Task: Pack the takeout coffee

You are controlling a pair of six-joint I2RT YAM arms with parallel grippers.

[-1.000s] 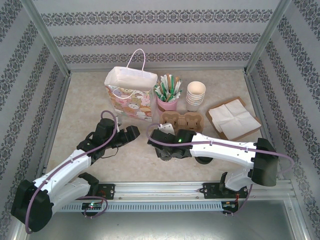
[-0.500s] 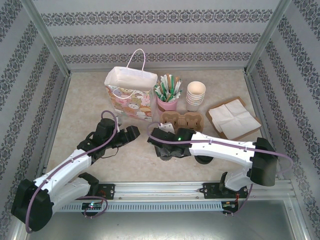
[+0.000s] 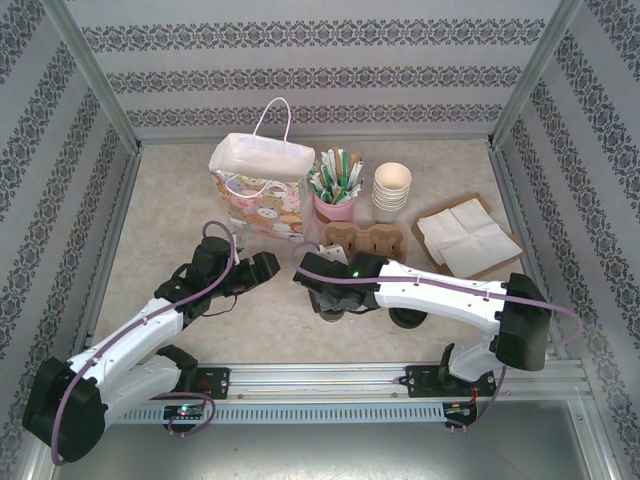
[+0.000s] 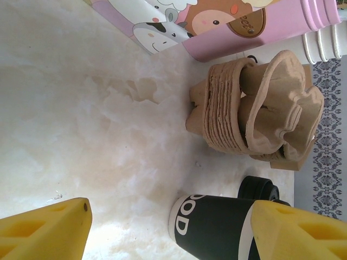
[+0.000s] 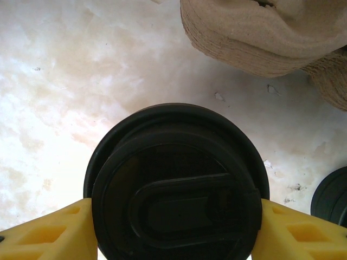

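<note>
Straddling the takeout coffee (image 5: 174,179), right pincer (image 5: 173,212), grip unclear; left pincer (image 4: 171,210) gapes empty.

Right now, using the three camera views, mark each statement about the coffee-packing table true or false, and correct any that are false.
1. The right end effector has a finger on each side of a black-lidded takeout coffee. True.
2. The left end effector grips the cardboard carrier. False: it is open and apart from the carrier.
3. The white paper cups stand stacked beside the pink cup. True.
4. The gift bag lies flat on its side. False: it stands upright.
</note>
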